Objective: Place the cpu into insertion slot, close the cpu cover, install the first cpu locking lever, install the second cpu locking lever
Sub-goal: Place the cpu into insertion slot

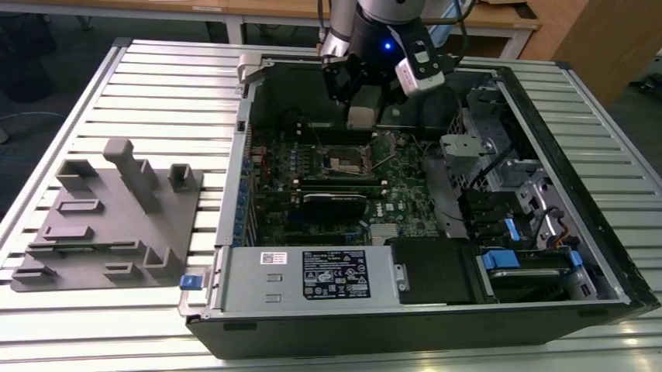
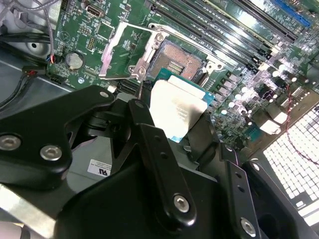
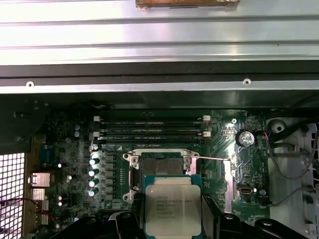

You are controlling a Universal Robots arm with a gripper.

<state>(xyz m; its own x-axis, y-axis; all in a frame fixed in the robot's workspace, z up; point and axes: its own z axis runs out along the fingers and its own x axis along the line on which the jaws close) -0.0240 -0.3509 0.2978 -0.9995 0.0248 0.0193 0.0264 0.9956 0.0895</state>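
Step one: small flat silvery-grey square cpu (image 3: 172,201) is being gripped by black gripper (image 3: 172,220), just above bare insertion slot (image 3: 160,167); squaring to it judged needed.

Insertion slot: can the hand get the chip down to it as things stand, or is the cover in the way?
Probably yes. The hand holds the cpu close by the insertion slot, and the cpu cover is swung open to one side, leaving the contacts bare.
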